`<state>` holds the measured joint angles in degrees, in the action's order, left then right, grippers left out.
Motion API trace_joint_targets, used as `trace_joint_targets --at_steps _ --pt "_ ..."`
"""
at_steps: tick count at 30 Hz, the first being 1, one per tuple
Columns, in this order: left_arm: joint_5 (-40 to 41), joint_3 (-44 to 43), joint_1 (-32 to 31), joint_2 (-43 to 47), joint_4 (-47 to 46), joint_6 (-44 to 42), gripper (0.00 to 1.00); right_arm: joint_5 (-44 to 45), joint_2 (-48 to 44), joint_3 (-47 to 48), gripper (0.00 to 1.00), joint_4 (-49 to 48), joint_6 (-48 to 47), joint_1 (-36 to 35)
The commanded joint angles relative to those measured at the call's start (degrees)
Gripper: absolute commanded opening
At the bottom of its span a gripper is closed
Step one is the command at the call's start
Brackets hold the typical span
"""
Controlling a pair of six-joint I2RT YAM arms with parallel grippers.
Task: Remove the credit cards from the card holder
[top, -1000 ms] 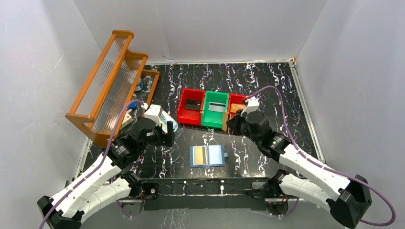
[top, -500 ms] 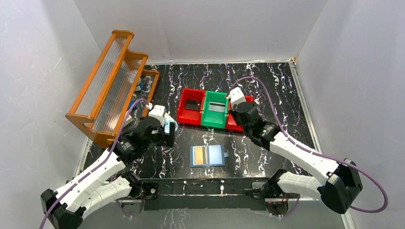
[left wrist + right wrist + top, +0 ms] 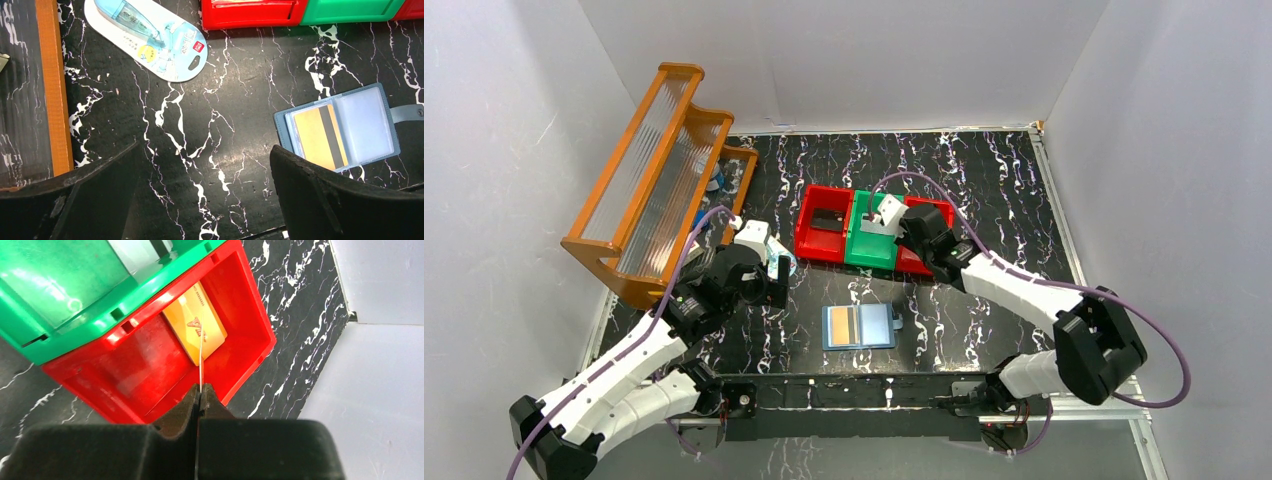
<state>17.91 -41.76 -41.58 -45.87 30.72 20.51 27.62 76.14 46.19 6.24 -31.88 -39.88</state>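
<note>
The card (image 3: 201, 362) you hold edge-on, clamped in the right gripper (image 3: 201, 390), has swung from the near side of the red bin (image 3: 260, 320) to over it, above an orange card (image 3: 200, 325) inside; it looks ready to drop. Nearer you than that bin, the holder (image 3: 364, 122) lies open on the counter, keeping a striped card (image 3: 312, 137). The left gripper (image 3: 205, 170) gapes empty.

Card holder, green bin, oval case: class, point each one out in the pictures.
card holder (image 3: 364, 126), left wrist view, pale pocket beside the card
green bin (image 3: 869, 250), top external view, near end
oval case (image 3: 162, 50), left wrist view, printed middle
</note>
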Motion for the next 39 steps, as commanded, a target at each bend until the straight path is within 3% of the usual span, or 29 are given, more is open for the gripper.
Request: trace_joint_targets --at_steps 1,20,36,39 --pt "1.9 -2.1 0.2 0.2 1.4 -0.3 0.98 -5.0 2.1 4.5 0.0 -4.0 -4.7 1.8" --pt "2.0 -2.1 0.3 0.3 1.7 0.0 0.98 -5.2 13.1 4.5 0.0 -12.7 -17.3 6.6" --pt "3.2 -2.2 0.2 2.1 2.2 0.3 0.98 -8.8 20.4 7.1 0.0 -12.1 -20.4 9.2" --pt "3.2 -2.2 0.2 1.7 2.2 0.2 0.98 -8.3 22.2 7.8 0.1 -11.6 -20.0 9.2"
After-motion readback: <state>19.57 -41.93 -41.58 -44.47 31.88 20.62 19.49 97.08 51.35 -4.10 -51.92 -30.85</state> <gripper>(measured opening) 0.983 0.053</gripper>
